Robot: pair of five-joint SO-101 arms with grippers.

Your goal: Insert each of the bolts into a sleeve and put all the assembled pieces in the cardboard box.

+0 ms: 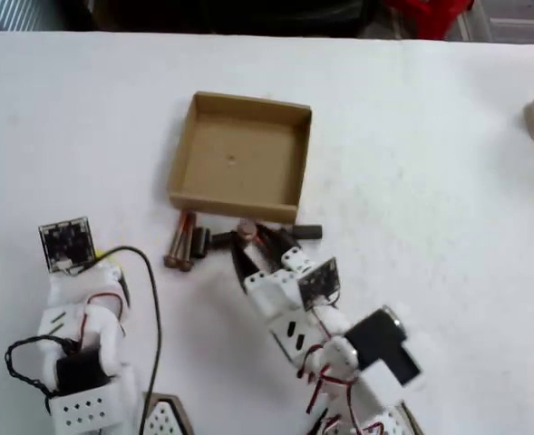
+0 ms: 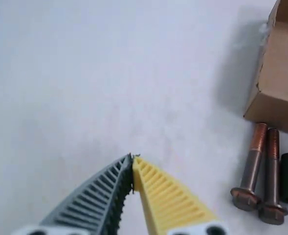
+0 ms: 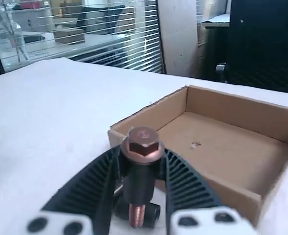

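Saw right gripper clamped on sleeve with bolt through it, upright, just beside cardboard box. Noted left gripper pinched shut, empty. Judged piece stiff, heavyish, slick; best held across sleeve.

White bench under even light, backed by a window with slatted blinds, a pale pillar and a dark chair.
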